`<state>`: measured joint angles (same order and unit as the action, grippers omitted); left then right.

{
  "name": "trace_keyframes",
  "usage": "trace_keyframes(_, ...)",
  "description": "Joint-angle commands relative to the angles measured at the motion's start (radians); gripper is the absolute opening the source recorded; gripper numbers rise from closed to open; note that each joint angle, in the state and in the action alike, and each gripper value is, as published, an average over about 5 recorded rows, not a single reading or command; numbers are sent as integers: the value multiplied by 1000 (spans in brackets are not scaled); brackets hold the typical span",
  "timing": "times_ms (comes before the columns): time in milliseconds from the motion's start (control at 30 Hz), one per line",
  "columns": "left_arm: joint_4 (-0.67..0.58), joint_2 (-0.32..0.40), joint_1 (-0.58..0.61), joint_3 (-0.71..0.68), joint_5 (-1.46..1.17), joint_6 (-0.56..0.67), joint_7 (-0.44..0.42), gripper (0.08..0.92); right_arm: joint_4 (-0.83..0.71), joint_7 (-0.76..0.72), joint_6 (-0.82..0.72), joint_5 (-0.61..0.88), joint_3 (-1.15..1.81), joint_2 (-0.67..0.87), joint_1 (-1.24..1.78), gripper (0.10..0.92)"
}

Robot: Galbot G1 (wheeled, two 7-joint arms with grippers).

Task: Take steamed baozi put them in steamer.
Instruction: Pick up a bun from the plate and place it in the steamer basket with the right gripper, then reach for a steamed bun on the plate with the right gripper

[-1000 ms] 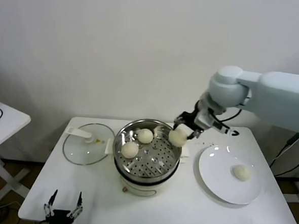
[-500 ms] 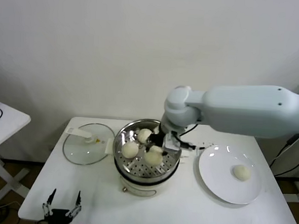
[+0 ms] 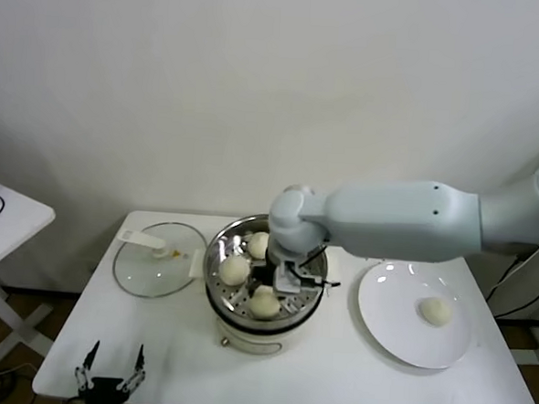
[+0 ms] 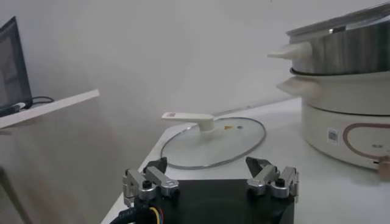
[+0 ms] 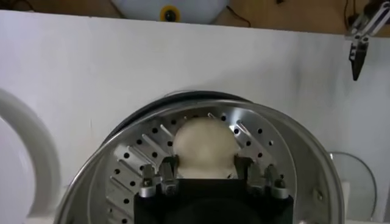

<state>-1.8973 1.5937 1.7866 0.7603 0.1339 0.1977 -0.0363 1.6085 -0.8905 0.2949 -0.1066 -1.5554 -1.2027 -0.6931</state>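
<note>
The steamer [image 3: 218,257] stands mid-table, a shiny steel pot with a perforated tray on a cream base. Two baozi [image 3: 234,269] [image 3: 259,244] lie on the tray's far-left part. My right gripper [image 3: 269,292] reaches down into the pot and is shut on a third baozi [image 3: 263,303] low at the tray's front. In the right wrist view its fingers [image 5: 167,167] press both sides of this bun [image 5: 204,145] over the tray [image 5: 134,164]. A fourth baozi [image 3: 435,310] lies on the white plate [image 3: 388,330]. My left gripper [image 3: 113,372] is parked open at the table's front left.
The glass lid with a white handle [image 3: 148,270] lies flat left of the steamer, and shows in the left wrist view [image 4: 210,143] beside the steamer's base [image 4: 347,122]. A white side table [image 3: 3,213] stands at the far left.
My right arm carried the baozi from above the steamer's right rim into the pot and lowered it toward the tray's front. The left arm has not moved.
</note>
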Motion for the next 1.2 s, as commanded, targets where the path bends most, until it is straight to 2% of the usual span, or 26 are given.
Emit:
trace_keyframes(33,0,1,1,1,-1,0,0,823,-37,15,21,-27,10,-25,38,641)
trace_keyframes(267,-4,3,5,2,0,1,0,823,-31,-16,89,44,2,31,-67,794)
trace_keyframes(467,-8,3,11,2,1,0,0,823,-26,-89,107,254,-115,128,-245,822)
trace_keyframes(600,-5,0,12,3,3,5,1,823,-49,-153,17,443,-286,191,-402,823)
trace_keyframes(767,-5,0,14,1,6,11,5,823,-111,-175,-169,541,-397,299,-431,823)
trace_keyframes(1000,-1,-5,19,0,5,14,6,823,-216,-155,-351,501,-362,476,-266,823)
trace_keyframes(1200,6,-6,16,2,3,15,5,823,-301,-137,-385,381,-241,582,-81,823)
